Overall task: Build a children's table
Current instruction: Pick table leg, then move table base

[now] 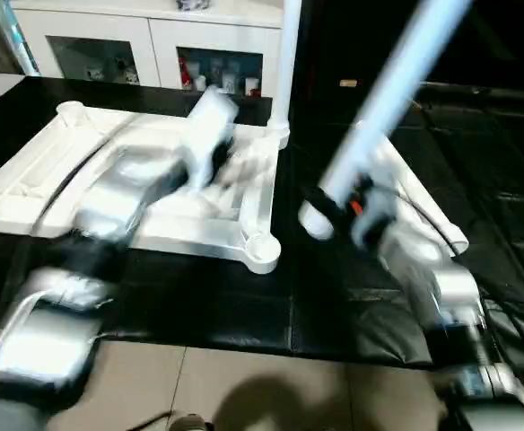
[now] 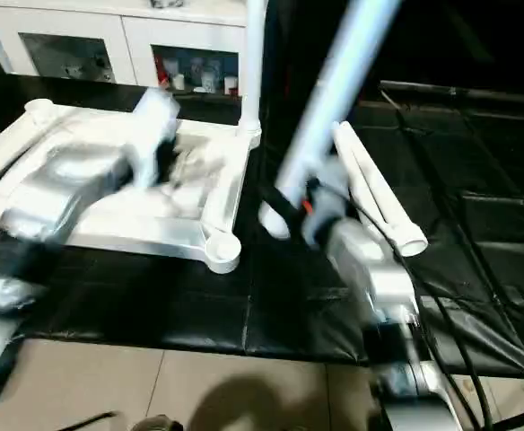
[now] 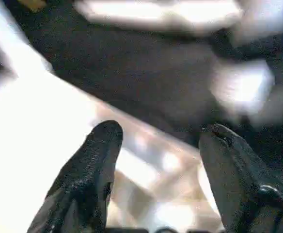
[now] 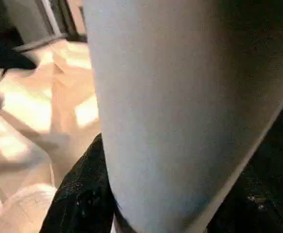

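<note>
Tabletop lies left of two legs on mat.

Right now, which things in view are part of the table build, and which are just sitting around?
Part of the job:
- table top, upside down on the black mat
- leg in the right gripper
- upright leg at the top's far corner
- spare legs on the mat

Just there:
- cabinet behind
- black mat
</note>
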Robot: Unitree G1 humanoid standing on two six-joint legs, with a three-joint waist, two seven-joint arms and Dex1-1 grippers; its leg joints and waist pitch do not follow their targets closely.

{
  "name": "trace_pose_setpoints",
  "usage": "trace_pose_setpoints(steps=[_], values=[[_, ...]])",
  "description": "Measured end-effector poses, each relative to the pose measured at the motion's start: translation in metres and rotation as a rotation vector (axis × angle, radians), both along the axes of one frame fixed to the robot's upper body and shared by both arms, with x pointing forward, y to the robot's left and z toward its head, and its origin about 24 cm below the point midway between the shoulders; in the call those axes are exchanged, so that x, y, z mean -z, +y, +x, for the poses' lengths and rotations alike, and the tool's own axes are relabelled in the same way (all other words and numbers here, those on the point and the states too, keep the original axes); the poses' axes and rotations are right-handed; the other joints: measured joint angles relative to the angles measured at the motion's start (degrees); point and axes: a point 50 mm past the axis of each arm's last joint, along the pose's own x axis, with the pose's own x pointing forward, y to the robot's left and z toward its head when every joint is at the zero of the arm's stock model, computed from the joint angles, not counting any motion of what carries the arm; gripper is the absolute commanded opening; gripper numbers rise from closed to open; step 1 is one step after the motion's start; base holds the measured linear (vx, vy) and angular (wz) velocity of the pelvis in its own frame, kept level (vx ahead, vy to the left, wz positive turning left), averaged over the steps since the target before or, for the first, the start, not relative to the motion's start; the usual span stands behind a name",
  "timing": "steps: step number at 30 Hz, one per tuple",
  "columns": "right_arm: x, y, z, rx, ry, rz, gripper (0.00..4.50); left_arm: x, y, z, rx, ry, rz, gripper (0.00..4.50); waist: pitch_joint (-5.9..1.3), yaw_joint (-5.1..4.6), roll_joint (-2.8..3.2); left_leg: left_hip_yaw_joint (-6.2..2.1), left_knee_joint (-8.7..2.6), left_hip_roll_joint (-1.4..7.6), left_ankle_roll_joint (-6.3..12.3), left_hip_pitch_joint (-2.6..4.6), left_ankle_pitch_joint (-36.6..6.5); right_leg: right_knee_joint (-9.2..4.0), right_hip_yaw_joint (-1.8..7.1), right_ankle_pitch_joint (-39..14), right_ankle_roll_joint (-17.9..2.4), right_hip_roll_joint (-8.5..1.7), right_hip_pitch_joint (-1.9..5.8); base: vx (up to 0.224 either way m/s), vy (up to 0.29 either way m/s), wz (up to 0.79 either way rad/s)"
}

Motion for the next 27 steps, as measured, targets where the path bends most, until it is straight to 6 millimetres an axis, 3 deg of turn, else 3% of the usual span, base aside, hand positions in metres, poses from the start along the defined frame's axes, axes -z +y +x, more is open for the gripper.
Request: trace_pose_setpoints(steps=[4,9,13,19,27], values=[[-0.008,-0.001,-0.003,0.006,-0.035,-0.003,1.93,0.028,0.022,-0.008,0.112,0.117,0.225,2.95,-0.08,-0.64,1.14,0.0,-0.03,-0.04,0.0,0.15,0.0,0.03,0.06,0.0,0.0,-0.02,0.08,0.0,0.0,0.0],[-0.001,-0.004,-0.006,0.025,-0.004,-0.006,1.93,0.043,0.033,-0.01,0.131,0.148,0.343,2.95,-0.02,-0.66,1.27,-0.04,-0.07,0.0,-0.01,0.16,0.0,0.08,0.0,0.0,-0.1,0.0,0.07,0.0,0.0,0.0],[-0.005,-0.003,-0.008,0.026,-0.014,-0.007,1.93,0.044,0.035,-0.004,0.12,0.146,0.376,2.57,-0.04,-0.59,1.66,-0.05,-0.04,-0.05,-0.01,0.15,0.0,0.05,0.01,0.1,-0.1,-0.06,0.1,0.0,0.0,0.0],[-0.003,-0.004,-0.01,0.026,-0.002,-0.01,1.93,0.046,0.027,0.0,0.148,0.142,0.335,2.01,-0.06,-0.68,1.69,-0.03,-0.04,-0.04,-0.01,0.14,0.0,0.02,0.01,0.1,-0.1,-0.05,0.1,0.0,0.0,0.0],[-0.006,-0.005,-0.013,0.012,-0.005,-0.02,1.93,0.048,0.031,-0.003,0.187,0.201,0.31,1.29,-0.06,-0.72,1.68,-0.03,-0.05,-0.02,-0.01,0.15,0.0,0.01,0.0,0.1,-0.1,-0.04,0.1,0.0,0.0,0.0]])
